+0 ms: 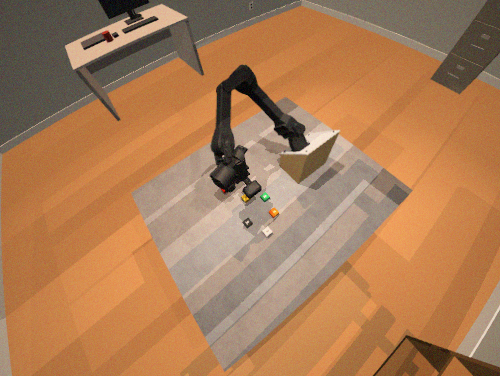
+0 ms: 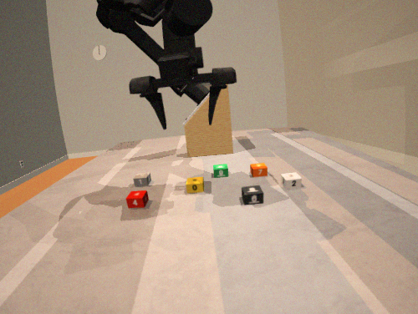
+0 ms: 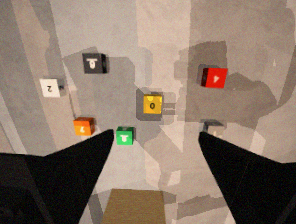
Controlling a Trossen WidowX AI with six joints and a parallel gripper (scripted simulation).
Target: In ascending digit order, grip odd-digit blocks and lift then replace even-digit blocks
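Note:
My gripper is open and empty, high above the blocks. In the wrist view the yellow block, digit 0, lies ahead of the gap between the fingers. The grey block, digit 1, is partly hidden by the right finger there. The white block shows 2, the red block 4, the orange block 7. The green block and black block show blurred, underlined digits.
A wooden wedge-shaped box with a pale sloping top stands behind the blocks, by the arm's base. The blocks lie spread on a grey patterned surface. A desk stands farther off.

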